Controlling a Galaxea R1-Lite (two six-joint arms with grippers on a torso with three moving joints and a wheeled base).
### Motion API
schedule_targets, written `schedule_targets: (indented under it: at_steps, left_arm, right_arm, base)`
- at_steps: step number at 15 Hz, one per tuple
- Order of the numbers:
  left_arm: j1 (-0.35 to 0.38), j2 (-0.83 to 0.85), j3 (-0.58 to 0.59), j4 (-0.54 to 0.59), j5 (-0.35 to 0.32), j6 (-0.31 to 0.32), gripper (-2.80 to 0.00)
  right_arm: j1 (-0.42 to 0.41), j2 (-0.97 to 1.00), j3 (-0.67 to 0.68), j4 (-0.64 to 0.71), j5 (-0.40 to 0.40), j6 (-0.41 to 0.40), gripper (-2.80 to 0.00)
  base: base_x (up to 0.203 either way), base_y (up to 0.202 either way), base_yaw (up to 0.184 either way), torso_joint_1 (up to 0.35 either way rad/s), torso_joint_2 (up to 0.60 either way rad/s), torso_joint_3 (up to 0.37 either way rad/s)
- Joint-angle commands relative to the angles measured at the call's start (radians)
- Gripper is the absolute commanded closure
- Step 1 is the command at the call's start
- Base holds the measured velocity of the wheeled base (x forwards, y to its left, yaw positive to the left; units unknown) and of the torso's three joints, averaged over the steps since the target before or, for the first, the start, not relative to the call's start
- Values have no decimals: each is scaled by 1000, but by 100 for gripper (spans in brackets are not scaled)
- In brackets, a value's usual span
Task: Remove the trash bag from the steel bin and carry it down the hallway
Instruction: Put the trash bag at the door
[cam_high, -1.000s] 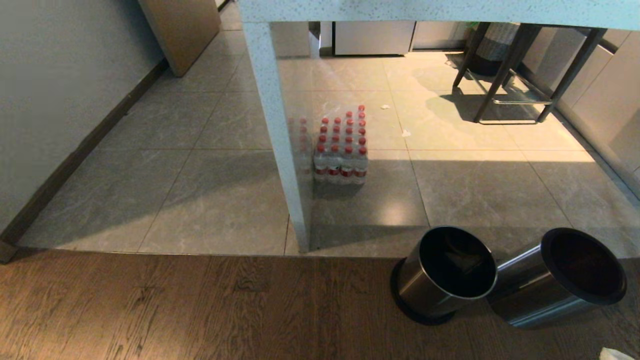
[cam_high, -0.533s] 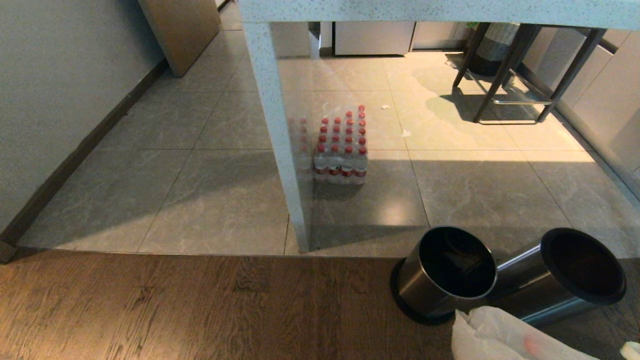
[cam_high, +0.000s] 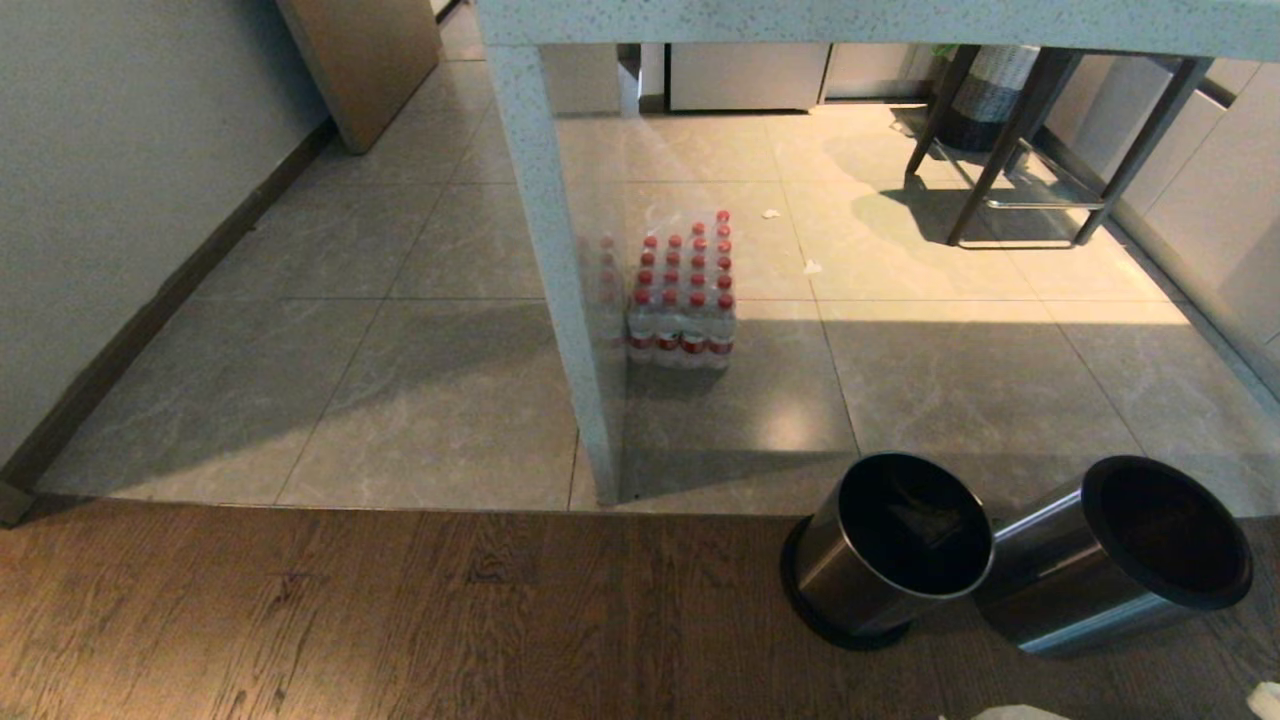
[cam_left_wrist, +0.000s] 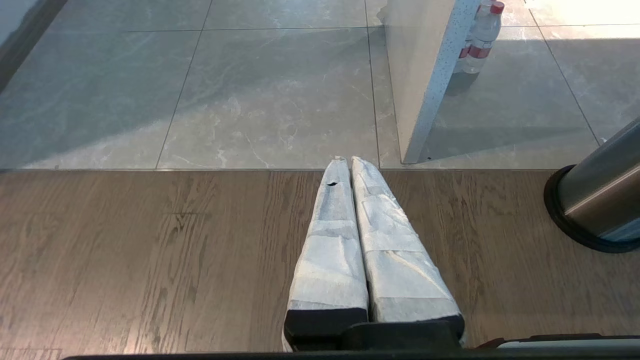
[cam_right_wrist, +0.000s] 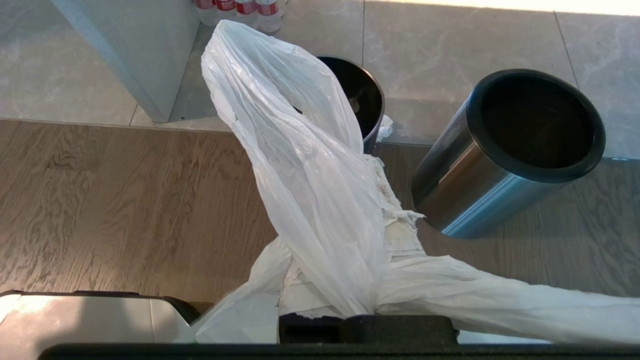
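The trash bag (cam_right_wrist: 310, 170), thin whitish plastic, bunches up over my right gripper (cam_right_wrist: 385, 172), which is shut on it above the dark wood floor. Only a sliver of the trash bag (cam_high: 1010, 712) shows at the head view's bottom edge. A steel bin (cam_high: 890, 545) stands upright at the wood floor's edge, with scraps in its dark inside. A second steel bin (cam_high: 1120, 555) with a black top ring stands upright beside it. The hallway tiles (cam_high: 400, 350) stretch ahead on the left. My left gripper (cam_left_wrist: 348, 161) hangs shut and empty over the wood floor.
A speckled white table leg (cam_high: 560, 280) stands on the tiles with a pack of red-capped water bottles (cam_high: 682, 300) beside it. Dark chair legs (cam_high: 1010, 150) and a striped basket (cam_high: 990, 90) stand at the back right. A wall with dark skirting (cam_high: 150, 320) runs along the left.
Half a second ago the bag rose into the head view's lower right; now it has dropped back to the bottom edge. Both bins have stayed put.
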Motion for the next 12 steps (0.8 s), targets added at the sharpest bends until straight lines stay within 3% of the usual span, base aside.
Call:
schedule_targets:
  at_steps: [1,5,12]
  left_arm:
    - [0,0,0,-1,0,2,0]
    - [0,0,0,0,0,-2,0]
    - [0,0,0,-1,0,-4,0]
  right_arm:
    - [0,3,0,2,0,-1,0]
    - [0,3,0,2,0,-1,0]
    - [0,3,1,2,0,-1,0]
  base:
    - [0,0,0,0,0,0]
    - [0,0,0,2,1,72]
    - [0,0,0,2,2,196]
